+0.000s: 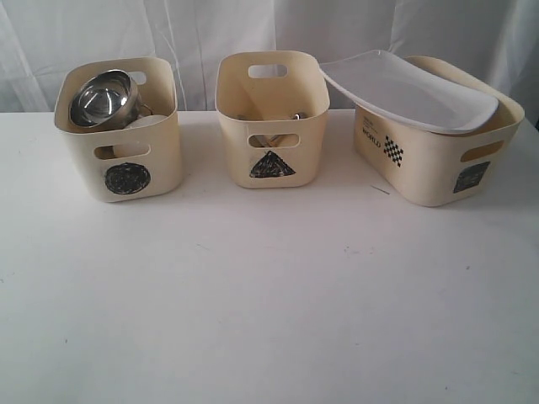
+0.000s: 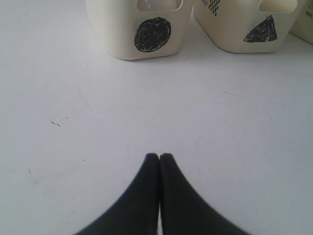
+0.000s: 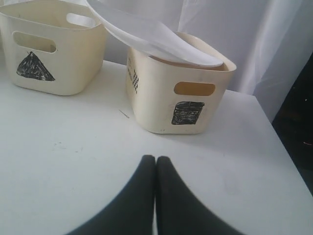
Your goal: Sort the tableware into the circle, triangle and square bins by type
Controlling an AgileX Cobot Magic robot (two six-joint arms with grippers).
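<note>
Three cream bins stand in a row at the back of the white table. The circle bin [image 1: 119, 128] [image 2: 139, 29] on the left holds a steel bowl [image 1: 103, 97] tipped on its side, with something white under it. The triangle bin [image 1: 271, 118] [image 2: 254, 27] [image 3: 51, 46] stands in the middle; its contents barely show. The large white squarish plate [image 1: 410, 88] [image 3: 146, 32] lies tilted across the rim of the square bin [image 1: 434, 156] [image 3: 178, 93] on the right. My left gripper [image 2: 159, 155] and right gripper [image 3: 156, 158] are both shut on nothing, well above bare table in front of the bins. Neither arm appears in the exterior view.
A white curtain [image 1: 253, 34] hangs behind the bins. The table's right edge [image 3: 274, 132] runs close beside the square bin, with dark floor beyond it.
</note>
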